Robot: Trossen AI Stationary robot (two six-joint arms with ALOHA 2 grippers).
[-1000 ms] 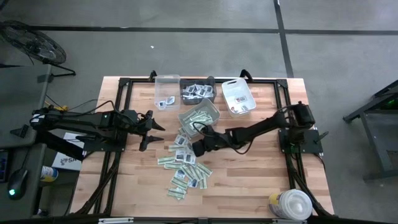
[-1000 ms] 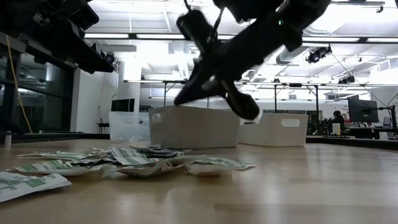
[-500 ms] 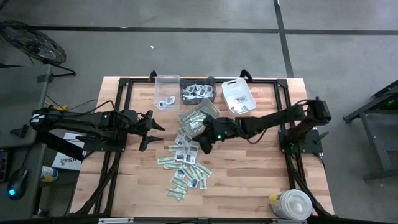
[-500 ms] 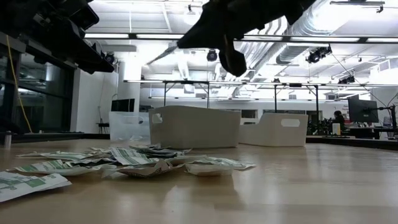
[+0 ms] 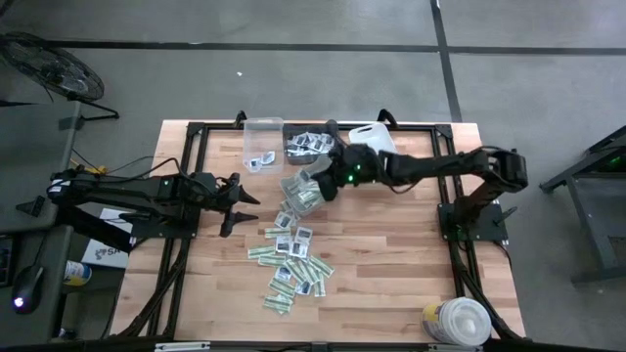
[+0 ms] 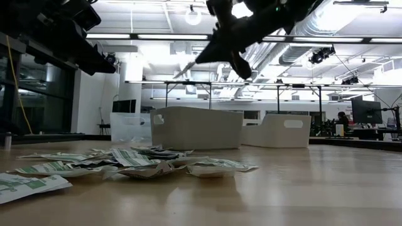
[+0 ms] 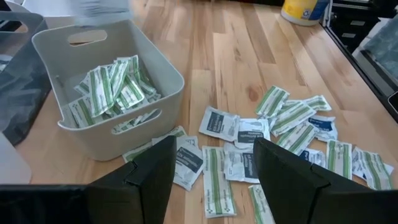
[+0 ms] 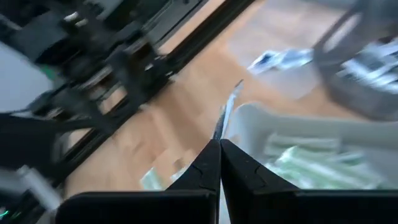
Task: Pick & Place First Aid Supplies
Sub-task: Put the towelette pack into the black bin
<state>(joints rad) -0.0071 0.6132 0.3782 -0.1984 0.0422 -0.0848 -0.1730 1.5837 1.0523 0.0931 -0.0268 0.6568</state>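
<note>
My right gripper [image 5: 317, 182] hangs shut above the pale bin [image 5: 311, 192] of green-and-white strips, with one thin packet [image 8: 227, 113] sticking out past its fingertips. In the low view the gripper [image 6: 212, 50] is high over the bins and the packet [image 6: 188, 68] slants down from it. More first aid supplies [image 5: 291, 258] lie scattered flat on the wood near the table's middle. My left gripper [image 5: 242, 201] waits open at the left, level with the pile, holding nothing. My right gripper pinches one end of the thin packet [image 8: 219, 134] between its two fingertips. The packet shows edge-on, runs on past the fingers along their line, and is lifted clear above the pale bin's rim [image 8: 261, 115].
A clear bin [image 5: 262, 143], a dark bin [image 5: 309, 145] with white packets and a white bin [image 5: 374, 135] stand in a row at the far edge. A round white tub [image 5: 458, 321] sits at the near right corner. Bare wood lies to the right of the pile.
My right gripper has risen from the pile of packets and swung toward the far edge, ending over the pale bin. Its wrist has rolled on the way. It has stayed shut, carrying the thin packet up clear of the table.
</note>
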